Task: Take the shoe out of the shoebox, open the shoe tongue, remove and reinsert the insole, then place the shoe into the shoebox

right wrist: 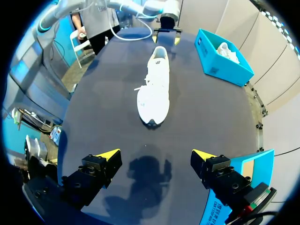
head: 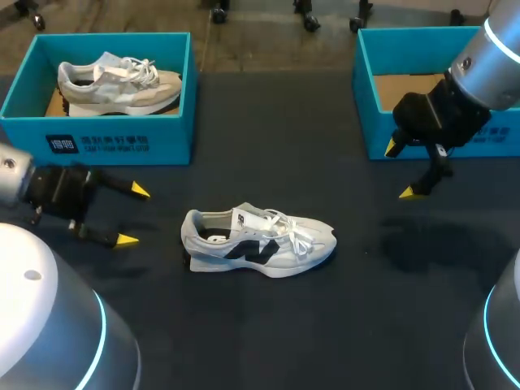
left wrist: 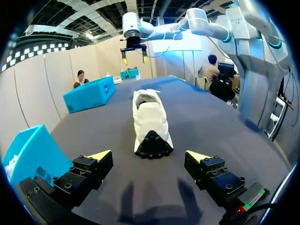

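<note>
Shoe, place: the white and grey mesh sneaker with a dark side logo (head: 258, 242) stands upright on its sole in the middle of the dark desk (head: 268, 341). It is outside both boxes, with its heel towards my left arm and its toe towards my right.
Shoe, look: low-cut runner with a pale sole and a dark heel patch. The white laces are loosely tied over the tongue. The collar is open, and a dark insole with white print shows inside. I cannot tell how the insole sits.
Why so placed: I judge that lying lengthwise between the arms lets one arm steady the heel or toe while the other works on the tongue and insole.
Left arm's fingers (head: 140, 191): spread wide and holding nothing, low over the desk. They are near the heel but apart from it, and the shoe is lined up ahead of the gap.
Right arm's fingers (head: 409, 193): also wide apart and empty. They hang above the desk in front of the right box, well apart from the toe.
Open turquoise cardboard shoebox on the right (head: 366, 97): a bare brown floor shows, and it is probably where the shoe goes back.
Turquoise shoebox on the left (head: 97, 142): holds a second, beige and grey sneaker (head: 118, 81).
Step in hand: the shoe is out, and opening the tongue looks next.
</note>
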Available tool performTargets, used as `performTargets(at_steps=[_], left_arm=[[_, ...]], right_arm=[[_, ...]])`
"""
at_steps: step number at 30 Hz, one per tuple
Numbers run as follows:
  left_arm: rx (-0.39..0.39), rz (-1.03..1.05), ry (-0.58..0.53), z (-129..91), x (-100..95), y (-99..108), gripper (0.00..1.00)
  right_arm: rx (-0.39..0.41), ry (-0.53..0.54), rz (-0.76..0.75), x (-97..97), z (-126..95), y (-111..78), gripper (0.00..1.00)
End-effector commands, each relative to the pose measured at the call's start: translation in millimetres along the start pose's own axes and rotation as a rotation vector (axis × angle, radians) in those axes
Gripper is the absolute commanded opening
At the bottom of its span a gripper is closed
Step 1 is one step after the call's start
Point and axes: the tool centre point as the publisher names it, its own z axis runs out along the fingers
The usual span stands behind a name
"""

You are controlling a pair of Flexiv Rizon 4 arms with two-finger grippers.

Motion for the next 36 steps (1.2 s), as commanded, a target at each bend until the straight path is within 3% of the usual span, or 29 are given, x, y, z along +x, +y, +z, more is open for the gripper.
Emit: performTargets(at_steps=[1, 16, 36], left_arm=[[0.010, -0.020, -0.003, 18, -2.2, 5, 1.00], [0.029, -0.103, -0.028, 69, 10.5, 2, 1.00], [0.037, -0.162, -0.047, 104, 13.1, -2, 1.00]], right_arm=[[0.002, -0.001, 0.000, 0.1, 1, 0.2, 1.00], [0.002, -0.001, 0.000, 0.1, 1, 0.2, 1.00], [0.002, -0.001, 0.000, 0.1, 1, 0.2, 1.00]])
